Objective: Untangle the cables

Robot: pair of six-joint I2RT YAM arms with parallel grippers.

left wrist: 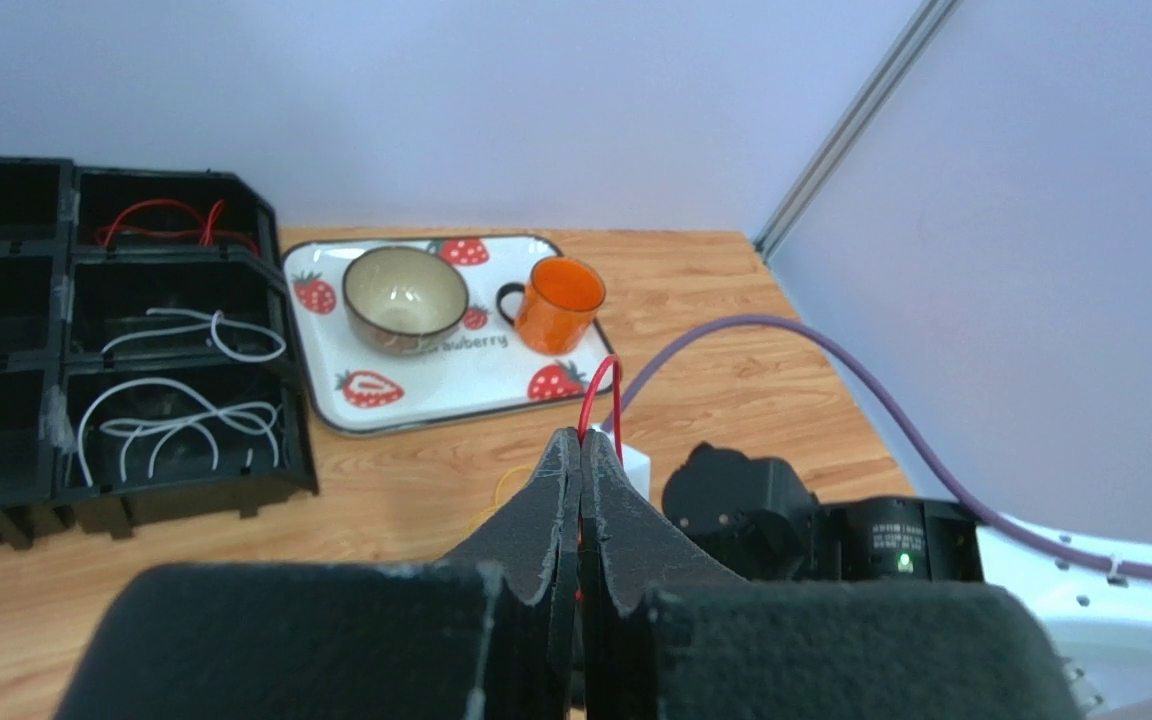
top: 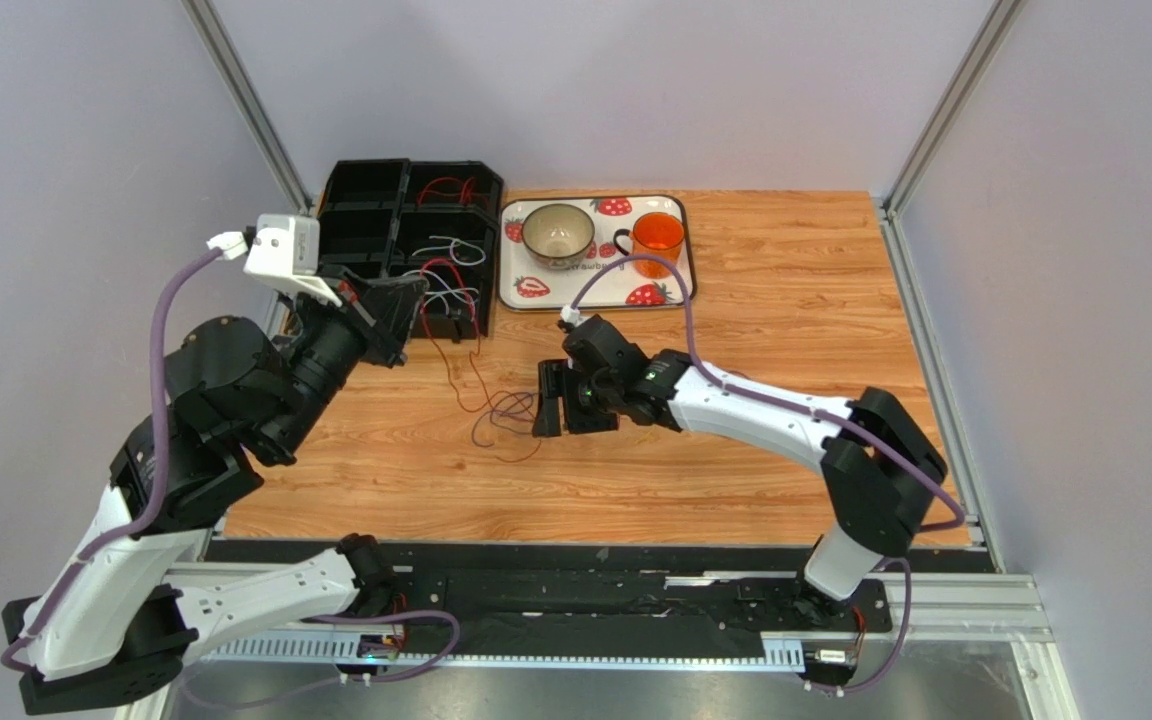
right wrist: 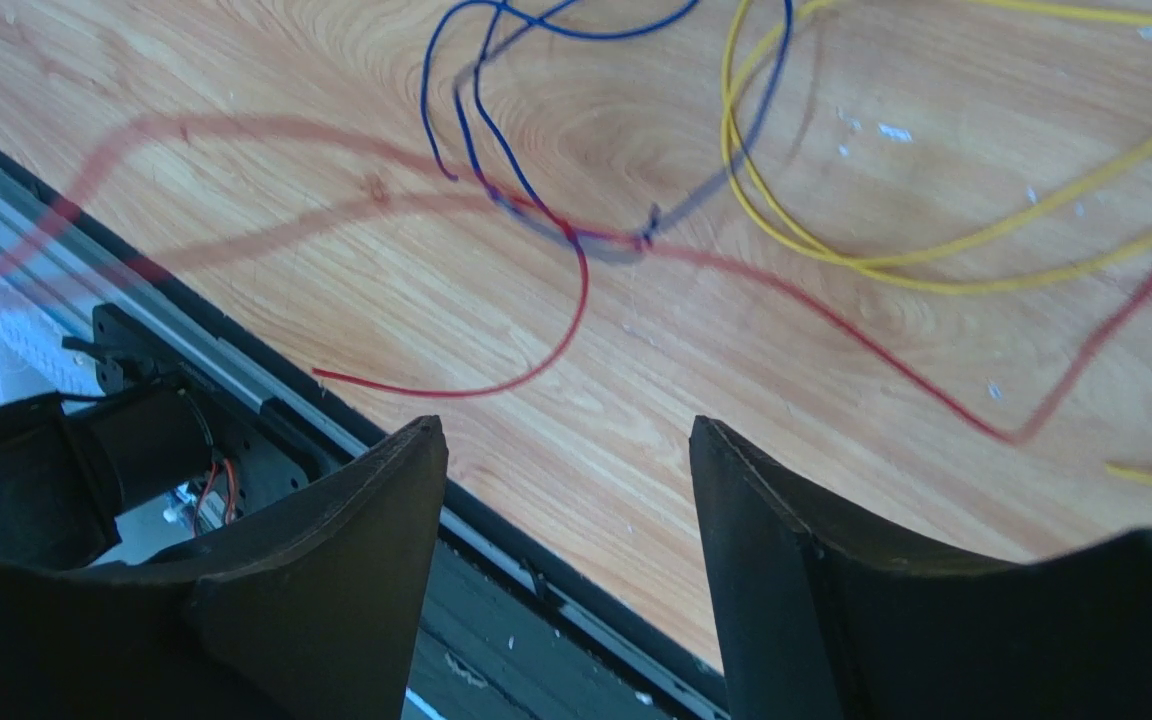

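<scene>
My left gripper [top: 411, 321] is shut on a red cable [left wrist: 602, 393], which sticks out past its tips [left wrist: 582, 438] and hangs down to the table [top: 458, 368]. A loose tangle of dark and red cables [top: 503, 422] lies mid-table. My right gripper [top: 569, 410] is open and empty just right of that tangle. In the right wrist view its jaws [right wrist: 567, 428] stand wide apart above the wood, with a blue cable [right wrist: 465, 105], a yellow cable [right wrist: 838, 248] and a red cable [right wrist: 537, 353] crossing beyond them. White cables [left wrist: 177, 420] and a red cable [left wrist: 162, 221] lie in organizer compartments.
A black compartment organizer [top: 372, 203] stands at the back left, close to my left gripper. A strawberry tray [top: 683, 267] at the back holds a bowl [top: 557, 230] and an orange mug [top: 659, 236]. The table's near edge and black rail [right wrist: 537, 555] show at the bottom of the right wrist view.
</scene>
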